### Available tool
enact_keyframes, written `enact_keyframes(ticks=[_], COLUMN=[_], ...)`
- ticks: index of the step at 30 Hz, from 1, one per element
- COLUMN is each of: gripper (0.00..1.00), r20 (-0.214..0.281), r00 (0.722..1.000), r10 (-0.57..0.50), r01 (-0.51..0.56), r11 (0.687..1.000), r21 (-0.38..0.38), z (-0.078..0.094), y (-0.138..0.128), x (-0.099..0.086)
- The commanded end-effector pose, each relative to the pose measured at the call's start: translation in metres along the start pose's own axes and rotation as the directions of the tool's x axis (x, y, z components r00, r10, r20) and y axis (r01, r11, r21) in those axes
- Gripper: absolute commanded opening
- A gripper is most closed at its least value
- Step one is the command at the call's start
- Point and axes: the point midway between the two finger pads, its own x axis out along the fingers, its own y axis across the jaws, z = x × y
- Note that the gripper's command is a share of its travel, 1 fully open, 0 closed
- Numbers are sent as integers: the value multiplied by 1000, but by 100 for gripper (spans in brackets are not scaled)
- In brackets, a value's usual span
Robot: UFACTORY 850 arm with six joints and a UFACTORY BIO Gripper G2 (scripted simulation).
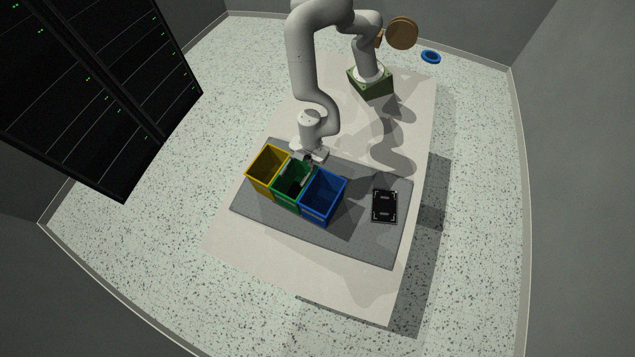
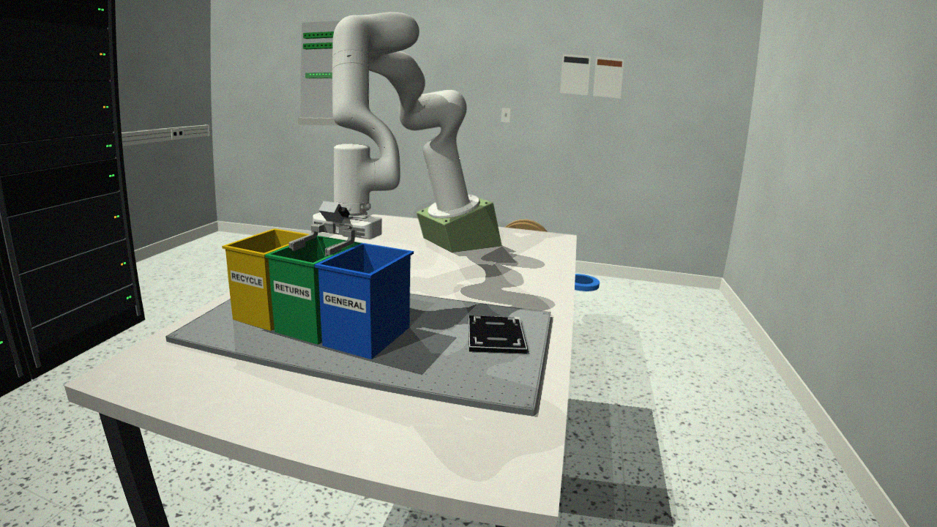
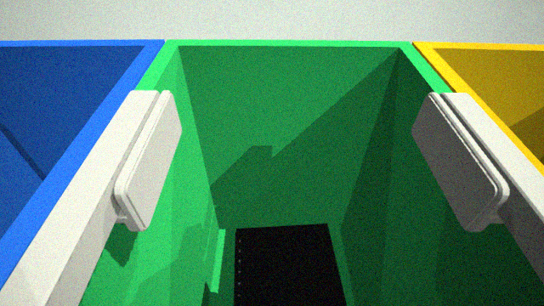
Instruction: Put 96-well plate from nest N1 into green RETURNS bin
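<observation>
The green RETURNS bin (image 1: 276,195) (image 2: 294,320) (image 3: 297,85) stands upright between the yellow and blue bins. The black 96-well plate (image 1: 294,189) (image 3: 286,268) lies deep inside it, below the fingers; in the wrist view only part of it shows, with its wells too dark to make out. My gripper (image 1: 296,172) (image 2: 312,249) (image 3: 303,161) is open and empty, pointing down, with its fingers at the mouth of the green bin near its two side walls. The black plate nest N1 (image 1: 384,206) (image 2: 496,332) is empty at the right of the grey board.
The yellow RECYCLE bin (image 1: 262,188) (image 2: 249,307) (image 3: 489,76) and the blue GENERAL bin (image 1: 336,205) (image 2: 392,307) (image 3: 64,85) stand upright, close beside the green one. All stand on the grey perforated board (image 1: 355,248) (image 2: 458,386). The arm's green base (image 1: 377,89) (image 2: 465,229) is behind.
</observation>
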Motion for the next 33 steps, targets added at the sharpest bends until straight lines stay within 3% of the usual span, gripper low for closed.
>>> enact_keyframes(ticks=[1, 9, 24, 33], gripper=[18, 18, 18, 18], r20=[2, 2, 2, 2], r00=[1000, 1000, 1000, 1000], r10=[0, 0, 0, 0], r01=[0, 0, 0, 0], r11=[1000, 1000, 1000, 1000], r21=[0, 0, 0, 0], z=[1, 3, 28, 34], y=[0, 0, 0, 0], x=[1, 1, 1, 1])
